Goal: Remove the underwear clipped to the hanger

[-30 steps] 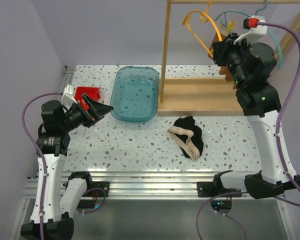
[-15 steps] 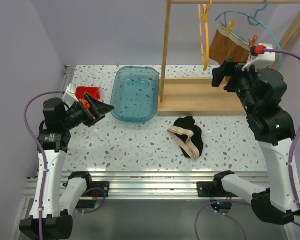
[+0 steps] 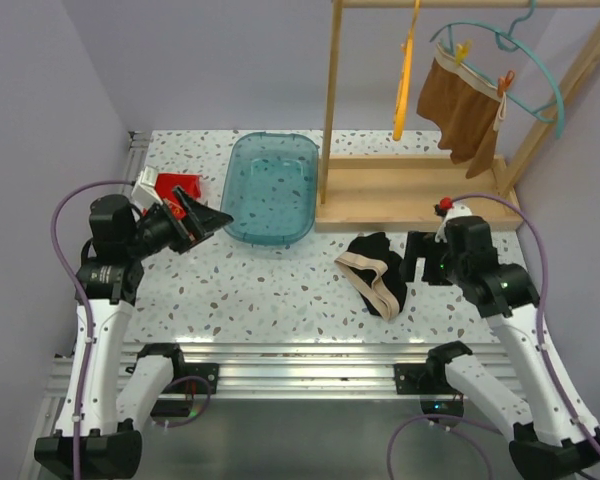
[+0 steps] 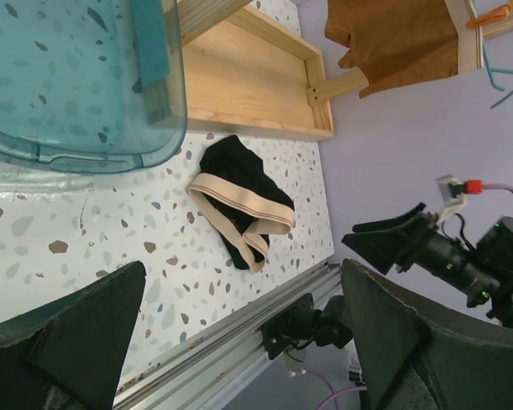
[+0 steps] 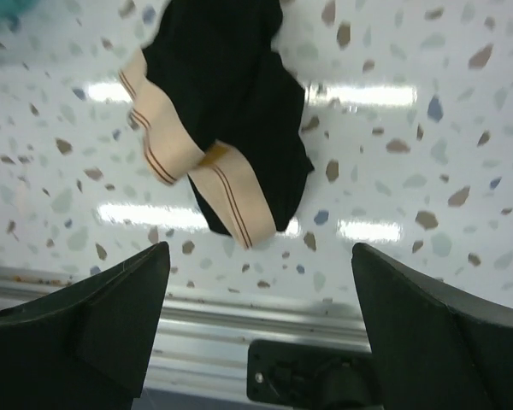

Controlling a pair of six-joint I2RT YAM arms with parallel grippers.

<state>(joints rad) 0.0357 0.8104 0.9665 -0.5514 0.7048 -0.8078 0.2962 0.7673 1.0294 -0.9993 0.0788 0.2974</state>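
The black underwear (image 3: 375, 272) with a beige waistband lies crumpled on the table in front of the rack; it also shows in the left wrist view (image 4: 239, 201) and the right wrist view (image 5: 231, 94). The rust-brown underwear (image 3: 465, 105) hangs clipped to the teal hanger (image 3: 542, 98) on the rack's top bar, and appears too in the left wrist view (image 4: 393, 43). My right gripper (image 3: 415, 258) is open and empty, well above the table, right of the black underwear (image 5: 261, 248). My left gripper (image 3: 205, 220) stands open and empty at the left, beside the bin (image 4: 244, 269).
A teal plastic bin (image 3: 270, 185) sits at the back left. A wooden rack stands on a base (image 3: 400, 190) with an upright post (image 3: 330, 100). An orange hanger (image 3: 405, 75) hangs bare. A red object (image 3: 175, 185) lies by the left gripper. A metal rail (image 3: 300, 355) runs along the near edge.
My right gripper opened at the hanger, pulled away and came down to well above the table, beside the black underwear. The hangers swung; the brown underwear stays clipped. The left arm barely moved.
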